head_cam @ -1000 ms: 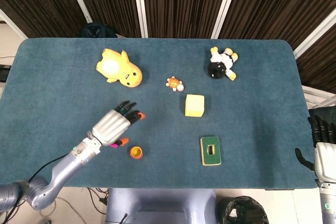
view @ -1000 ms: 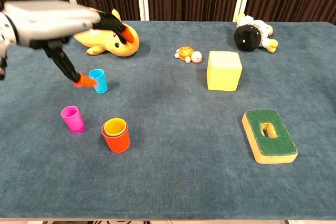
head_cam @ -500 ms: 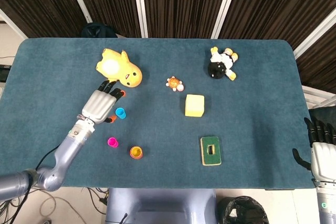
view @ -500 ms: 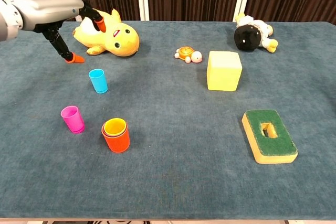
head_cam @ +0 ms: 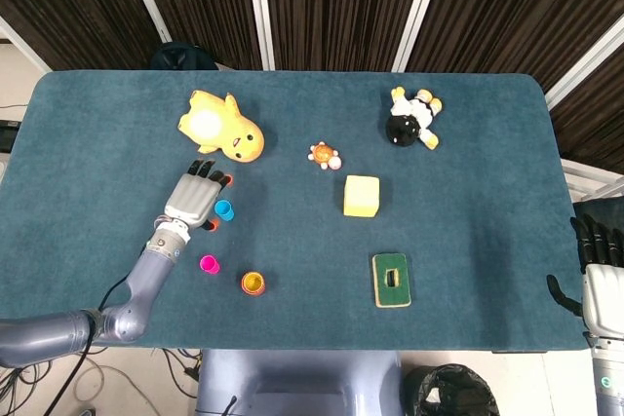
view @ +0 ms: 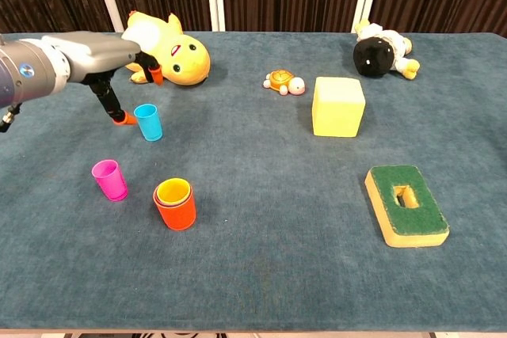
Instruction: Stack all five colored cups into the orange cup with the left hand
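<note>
In the head view the left robot hand (head_cam: 194,198) lay spread and empty just beside the blue cup (head_cam: 223,209), which stood upright to its right. The orange cup (head_cam: 253,283) sat nearer the robot on the surface (head_cam: 468,192), with the pink cup (head_cam: 208,264) beside it. The right robot hand (head_cam: 597,260) hung well apart at the edge.

In the chest view a fingertip (view: 124,119) reached down just left of the blue cup (view: 148,122), apparently not yet gripping. The orange cup (view: 175,205) already held a yellow one.
</note>
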Tool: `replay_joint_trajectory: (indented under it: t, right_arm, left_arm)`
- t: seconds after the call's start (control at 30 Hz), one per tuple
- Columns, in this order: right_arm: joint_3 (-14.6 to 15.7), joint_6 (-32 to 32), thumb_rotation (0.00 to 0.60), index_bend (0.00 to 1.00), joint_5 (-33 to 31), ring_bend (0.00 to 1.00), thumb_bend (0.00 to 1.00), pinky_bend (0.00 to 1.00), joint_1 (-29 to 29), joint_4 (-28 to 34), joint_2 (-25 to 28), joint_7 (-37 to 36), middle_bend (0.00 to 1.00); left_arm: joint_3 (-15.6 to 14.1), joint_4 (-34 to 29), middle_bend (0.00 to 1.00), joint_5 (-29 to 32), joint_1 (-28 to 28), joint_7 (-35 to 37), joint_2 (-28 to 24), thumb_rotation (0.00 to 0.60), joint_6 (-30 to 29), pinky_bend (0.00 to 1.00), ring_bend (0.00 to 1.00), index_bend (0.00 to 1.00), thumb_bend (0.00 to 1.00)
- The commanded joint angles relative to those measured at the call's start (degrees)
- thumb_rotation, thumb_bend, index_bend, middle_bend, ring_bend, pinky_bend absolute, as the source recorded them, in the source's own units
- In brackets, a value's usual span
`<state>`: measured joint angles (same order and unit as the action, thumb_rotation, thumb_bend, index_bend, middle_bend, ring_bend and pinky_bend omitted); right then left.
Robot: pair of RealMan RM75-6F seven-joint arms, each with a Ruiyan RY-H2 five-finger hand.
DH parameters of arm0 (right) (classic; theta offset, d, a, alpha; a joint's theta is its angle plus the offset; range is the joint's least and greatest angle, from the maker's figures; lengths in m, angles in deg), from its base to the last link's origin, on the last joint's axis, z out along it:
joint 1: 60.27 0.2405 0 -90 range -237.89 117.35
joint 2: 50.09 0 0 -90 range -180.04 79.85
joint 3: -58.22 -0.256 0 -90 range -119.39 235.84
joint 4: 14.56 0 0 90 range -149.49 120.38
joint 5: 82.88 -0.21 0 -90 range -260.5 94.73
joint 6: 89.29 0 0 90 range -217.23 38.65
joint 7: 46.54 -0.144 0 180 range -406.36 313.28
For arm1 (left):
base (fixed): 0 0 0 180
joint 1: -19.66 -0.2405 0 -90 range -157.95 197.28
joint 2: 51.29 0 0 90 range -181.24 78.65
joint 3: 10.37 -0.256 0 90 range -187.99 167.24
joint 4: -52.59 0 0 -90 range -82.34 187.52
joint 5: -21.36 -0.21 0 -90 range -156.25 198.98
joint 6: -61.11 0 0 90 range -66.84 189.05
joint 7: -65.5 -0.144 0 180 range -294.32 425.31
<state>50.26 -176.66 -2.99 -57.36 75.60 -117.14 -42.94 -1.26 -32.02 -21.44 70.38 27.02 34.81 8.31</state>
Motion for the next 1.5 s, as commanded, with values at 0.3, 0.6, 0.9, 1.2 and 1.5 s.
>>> replay_joint_trajectory:
  t: [0.3,0.6,0.9,1.2,1.5]
  right_arm:
    - [-0.05,0.19,0.600,0.05,-0.15,0.07,0.37,0.00,0.05,-0.13,-0.07,-0.19,0.04]
    - [-0.13,0.47,0.600,0.05,-0.38,0.07,0.37,0.00,0.16,-0.40,-0.17,-0.35,0.04]
    - [-0.20,0.56,0.600,0.05,-0.42,0.07,0.37,0.00,0.21,-0.52,-0.16,-0.78,0.04]
    - [-0.19,0.78,0.600,0.05,-0.62,0.07,0.37,0.00,0.20,-0.34,-0.20,-1.06,0.04]
    - [-0.22,0.83,0.600,0.05,-0.76,0.07,0.37,0.00,0.22,-0.19,-0.28,-0.80,0.04]
  left_arm:
    - [-1.25,4.70,0.25,-1.48,0.21,1.98,2.98,0.600,1.49,0.08,0.05,0.37,0.18]
    - [-1.38,7.95,0.28,-1.48,0.74,2.12,5.67,0.600,1.64,0.08,0.06,0.42,0.22]
    - [-1.35,9.11,0.35,-2.91,0.89,2.57,6.86,0.600,0.93,0.09,0.07,0.52,0.31]
    - [0.10,4.40,0.36,-4.85,0.68,3.77,4.08,0.600,-1.01,0.09,0.07,0.53,0.33]
    - [1.39,-14.57,0.35,-6.39,1.44,-0.03,-6.02,0.600,-2.99,0.09,0.07,0.52,0.33]
